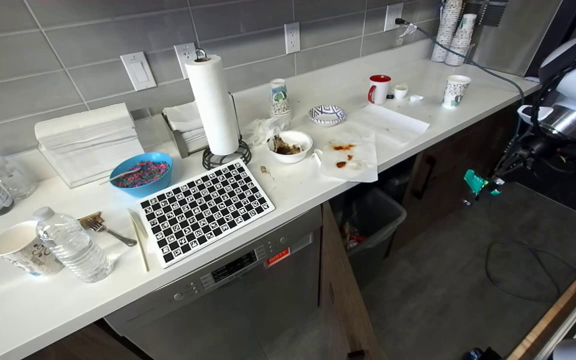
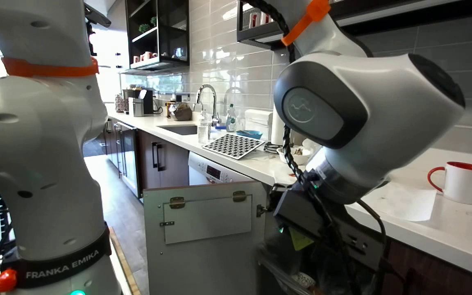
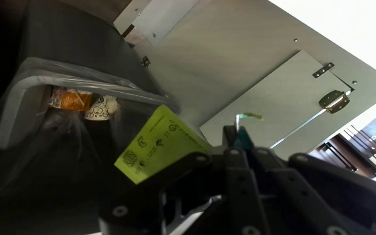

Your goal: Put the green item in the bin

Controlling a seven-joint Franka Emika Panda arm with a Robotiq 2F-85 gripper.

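Observation:
The green item is a thin wrapper-like piece, teal-green in an exterior view (image 1: 475, 181) and yellow-green in an exterior view (image 2: 300, 239). In the wrist view the green item (image 3: 163, 147) is a printed lime-green sheet left of the fingers, with teal at the fingertips and a small end past them. My gripper (image 3: 238, 137) is shut on it; in an exterior view the gripper (image 1: 490, 184) holds it in the air, right of the bin (image 1: 403, 216). The bin's rim (image 3: 86, 84) is at left in the wrist view. In an exterior view the bin (image 2: 283, 275) is partly hidden by the arm.
An open cabinet door (image 1: 345, 295) stands beside the bin and also shows in the wrist view (image 3: 233, 62). The white counter (image 1: 293, 192) runs above. A stained paper sheet (image 1: 358, 167) hangs over its edge. The bin holds a cup (image 3: 96, 111) and an orange wrapper (image 3: 75, 100).

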